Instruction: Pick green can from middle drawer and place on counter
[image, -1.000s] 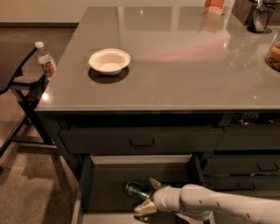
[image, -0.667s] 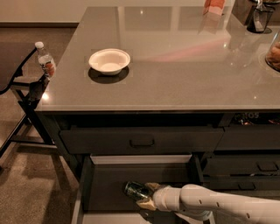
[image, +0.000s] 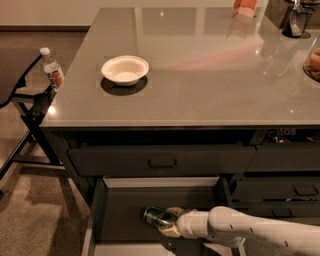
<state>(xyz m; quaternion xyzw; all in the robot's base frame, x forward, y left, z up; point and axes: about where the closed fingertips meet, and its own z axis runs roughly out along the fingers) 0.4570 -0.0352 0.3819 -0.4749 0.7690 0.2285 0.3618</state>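
- A large glossy grey-taupe rectangular counter (image: 210, 80) fills the upper half of the frame, sitting on dark cabinets.
- A shallow white round bowl (image: 125, 69) rests on the counter towards the upper left. Most of the surface around it is bare, so there looks to be ample room to set a can down.
- A clear plastic water bottle (image: 51, 69) with a white cap stands at the far left, off the counter, on a dark metal-framed stand (image: 27, 102).
- Below the counter edge, a closed dark drawer front with a bar handle (image: 162, 162) spans the centre.
- Beneath it, the wide dark grey-brown middle drawer (image: 160, 182), with a pale rim, is pulled out towards the bottom of the frame, exposing its flat floor from above.
- A small dark-green metallic can (image: 156, 217) lies on its side on the drawer floor, bottom centre.
- A smooth white robot arm (image: 250, 231) enters from the lower right and reaches low into the drawer, probably because the can lies flat.
- Its tan two-finger gripper (image: 171, 226) sits at the can's right end, touching or overlapping it; the can's left end pokes out towards the left.
- The claw is closing on the can.
- The can is not yet lifted.
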